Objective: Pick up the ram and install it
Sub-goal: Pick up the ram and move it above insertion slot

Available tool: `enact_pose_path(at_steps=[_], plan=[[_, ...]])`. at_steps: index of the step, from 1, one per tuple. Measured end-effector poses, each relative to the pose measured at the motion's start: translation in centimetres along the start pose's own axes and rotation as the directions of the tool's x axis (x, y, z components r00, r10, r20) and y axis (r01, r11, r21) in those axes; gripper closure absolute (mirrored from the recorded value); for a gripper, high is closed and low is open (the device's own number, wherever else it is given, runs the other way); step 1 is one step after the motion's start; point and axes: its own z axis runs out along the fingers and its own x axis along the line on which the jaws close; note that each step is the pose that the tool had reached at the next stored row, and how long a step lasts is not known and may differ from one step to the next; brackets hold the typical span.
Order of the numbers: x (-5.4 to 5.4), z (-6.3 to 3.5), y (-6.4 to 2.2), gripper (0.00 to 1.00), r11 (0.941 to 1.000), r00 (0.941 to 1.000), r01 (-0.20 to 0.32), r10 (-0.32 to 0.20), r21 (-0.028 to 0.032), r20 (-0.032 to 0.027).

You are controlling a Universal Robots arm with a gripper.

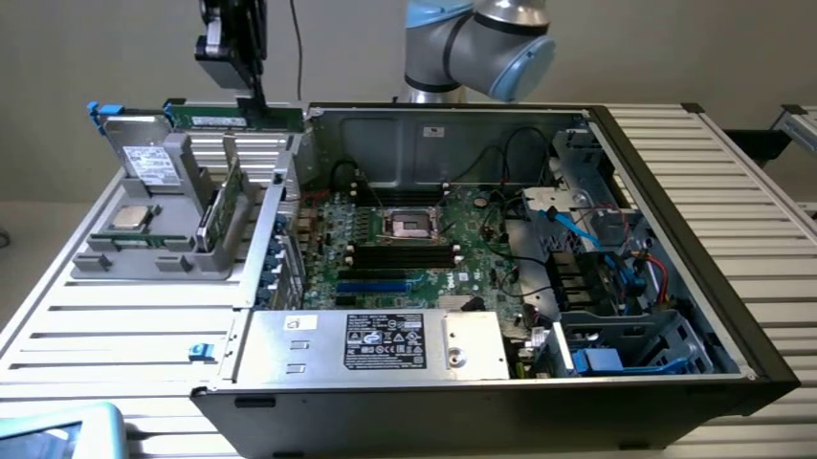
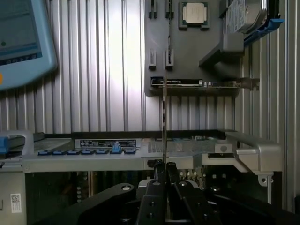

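Nearest you in the exterior view, a blue-edged screen (image 1: 52, 432) is cut off at the corner of the slatted desk (image 1: 115, 330). Behind it the open computer case (image 1: 715, 316) lies on its side. Its silver power supply (image 1: 383, 342) hides the near strip of the motherboard (image 1: 396, 244). To the exterior view's left of the case stands a grey holder (image 1: 121, 258), carrying a processor (image 1: 132, 216) and a green stick (image 1: 230, 203) set on edge.

Farthest back, your arm (image 1: 479, 43) rises behind the case's rear wall. The end effector (image 2: 164, 165) points straight down above the holder's far end, its upper part cut off by the picture's top edge. Its fingers are pinched almost together on the ram (image 2: 164, 122).

From the wrist you see that board edge-on, as a thin line with its chips hidden. Its long axis runs on from the fingertips, up the picture. You cannot tell whether its lower edge touches anything.
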Motion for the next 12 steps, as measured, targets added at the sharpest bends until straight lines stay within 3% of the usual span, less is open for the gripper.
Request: enact_pose_path(at_steps=[6,12], plan=[[-0.1,-0.13,-2.75,0.87,1.0,1.0,0.0,0.0,-0.0057,-0.0001],[-0.2,-0.27,-5.47,0.87,1.0,1.0,0.0,0.0,-0.0064,-0.0003]])
